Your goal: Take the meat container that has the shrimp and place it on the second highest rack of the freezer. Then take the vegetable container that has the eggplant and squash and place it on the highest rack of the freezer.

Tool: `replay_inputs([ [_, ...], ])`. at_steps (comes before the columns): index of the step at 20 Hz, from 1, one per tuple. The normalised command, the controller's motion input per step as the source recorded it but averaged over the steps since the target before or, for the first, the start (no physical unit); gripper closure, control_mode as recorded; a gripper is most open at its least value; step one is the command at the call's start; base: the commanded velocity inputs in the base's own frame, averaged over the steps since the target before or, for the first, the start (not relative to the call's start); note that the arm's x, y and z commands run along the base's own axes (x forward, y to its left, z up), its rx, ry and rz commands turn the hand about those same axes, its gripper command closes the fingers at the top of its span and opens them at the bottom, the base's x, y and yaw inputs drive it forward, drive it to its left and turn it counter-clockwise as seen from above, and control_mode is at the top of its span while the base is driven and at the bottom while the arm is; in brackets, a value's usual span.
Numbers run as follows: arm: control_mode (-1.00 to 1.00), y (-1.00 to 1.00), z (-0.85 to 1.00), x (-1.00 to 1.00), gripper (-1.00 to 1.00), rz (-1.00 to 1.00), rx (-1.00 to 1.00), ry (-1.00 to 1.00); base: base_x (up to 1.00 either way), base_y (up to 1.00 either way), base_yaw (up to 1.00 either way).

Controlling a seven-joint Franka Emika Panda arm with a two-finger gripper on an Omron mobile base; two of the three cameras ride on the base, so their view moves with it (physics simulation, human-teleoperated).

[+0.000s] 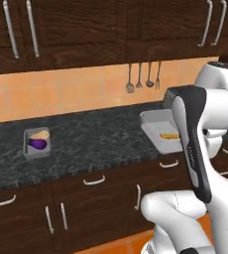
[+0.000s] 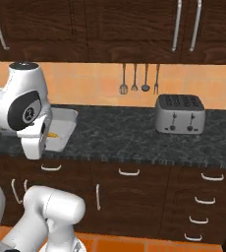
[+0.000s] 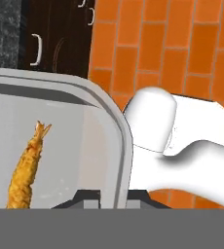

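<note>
- Left base view: you had the meat tray (image 1: pixel 154 128) on the right, the shrimp (image 1: pixel 169 136) lying orange inside it, your arm (image 1: pixel 193 144) covering its right part. Well apart on the left sat the vegetable tray (image 1: pixel 37 144), squash (image 1: pixel 39 134) just behind eggplant (image 1: pixel 38 144). Utensils (image 1: pixel 143 77) hung on the tiled wall.
- Right base view: your arm's wrist and hand blocked most of the meat tray (image 2: pixel 66 124); a bit of shrimp (image 2: pixel 51 135) peeked out. The toaster (image 2: pixel 180 114) stood far right.
- Hand view: your gripper (image 3: pixel 113 198) was nearly closed, pinching the tray's rim (image 3: pixel 126 160) between its fingertips (image 3: pixel 87 196). The shrimp (image 3: pixel 26 172) lay inside, left of the rim, orange floor (image 3: pixel 182 53) beyond.
</note>
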Motion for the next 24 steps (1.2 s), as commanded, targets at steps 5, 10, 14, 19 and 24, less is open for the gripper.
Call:
replay_inputs([
  [5,1.00,0.00,0.00,0.00,1.00,0.00,0.00,0.00,0.01,0.13,-0.96],
  [10,1.00,0.00,0.00,0.00,1.00,0.00,0.00,0.00,0.00,0.00,-1.00],
  [14,1.00,0.00,0.00,0.00,1.00,0.00,0.00,0.00,0.00,0.00,-0.98],
  [19,1.00,0.00,0.00,0.00,1.00,0.00,0.00,0.00,0.00,-0.14,-0.94],
  [24,1.00,0.00,0.00,0.00,1.00,0.00,0.00,0.00,0.07,-0.44,-0.72],
])
